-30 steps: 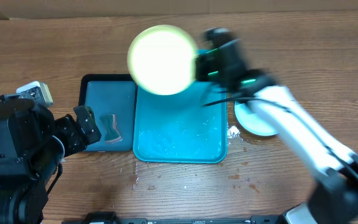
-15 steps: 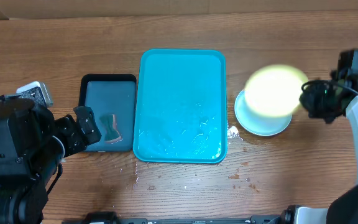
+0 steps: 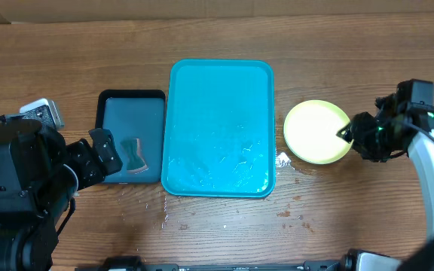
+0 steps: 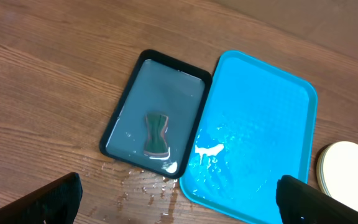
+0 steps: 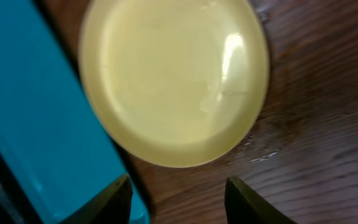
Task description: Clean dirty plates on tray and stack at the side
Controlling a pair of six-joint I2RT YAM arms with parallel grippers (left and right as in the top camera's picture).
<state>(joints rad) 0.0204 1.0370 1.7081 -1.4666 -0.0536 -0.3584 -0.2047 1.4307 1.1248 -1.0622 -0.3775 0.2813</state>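
Note:
The turquoise tray point(image 3: 218, 105) lies mid-table, wet, with no plates on it. One yellow-green plate point(image 3: 316, 132) rests on the table to its right; whatever is beneath it is hidden. My right gripper point(image 3: 350, 135) is open at that plate's right edge. In the right wrist view the plate point(image 5: 173, 81) lies just beyond the spread fingertips of the right gripper point(image 5: 179, 199), untouched, with the tray point(image 5: 36, 124) on the left. My left gripper point(image 3: 108, 154) hovers open at the black tray's left side. In its own wrist view the left gripper point(image 4: 179, 205) holds nothing.
A black tray point(image 3: 132, 94) holding water and a small sponge point(image 3: 134, 154) lies against the turquoise tray's left side. Water drops spot the wood near both trays' front edges. A small white device point(image 3: 42, 111) sits at the far left.
My right arm carried the yellow-green plate from above the tray's far edge to the right, set it on a pale plate beside the tray, and opened its jaws. The left arm stayed still.

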